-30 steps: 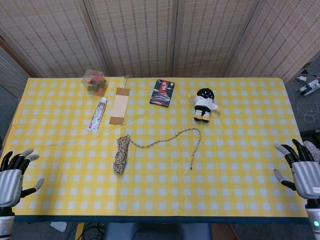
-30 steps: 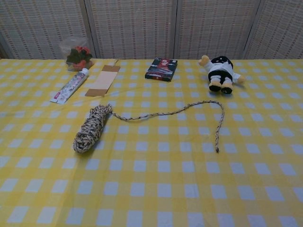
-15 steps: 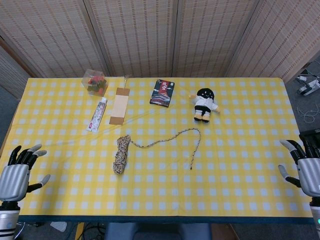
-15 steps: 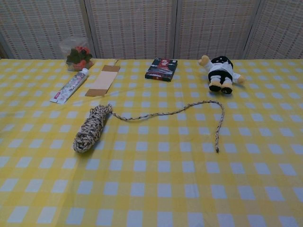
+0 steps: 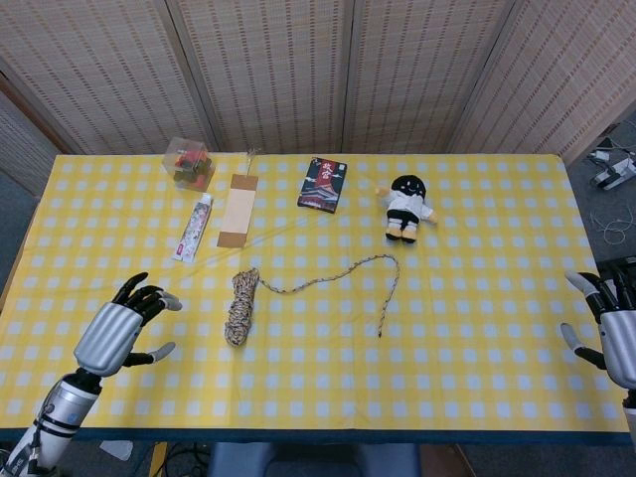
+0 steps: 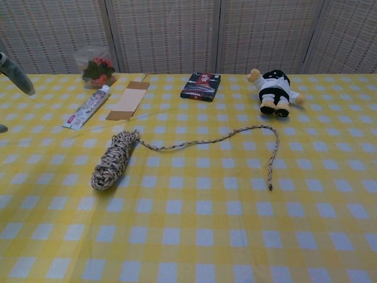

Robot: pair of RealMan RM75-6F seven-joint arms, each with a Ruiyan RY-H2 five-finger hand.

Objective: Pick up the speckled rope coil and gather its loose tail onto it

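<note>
The speckled rope coil (image 5: 239,307) (image 6: 114,160) lies on the yellow checked tablecloth, left of centre. Its loose tail (image 5: 343,272) (image 6: 235,139) runs right from the coil's far end, arcs and drops to a free end (image 5: 380,334) (image 6: 270,187). My left hand (image 5: 121,328) hovers over the table to the left of the coil, fingers spread and empty; the chest view catches only two fingertips (image 6: 16,74) at the left edge. My right hand (image 5: 611,328) stays open at the table's right edge, far from the rope.
Along the far side lie a toothpaste tube (image 5: 193,229), a brown card (image 5: 238,210), a clear box of red items (image 5: 189,163), a dark booklet (image 5: 323,185) and a small plush doll (image 5: 405,209).
My left hand has moved in from the left table edge toward the rope coil. The right hand has drifted slightly right. The rope has not moved.
</note>
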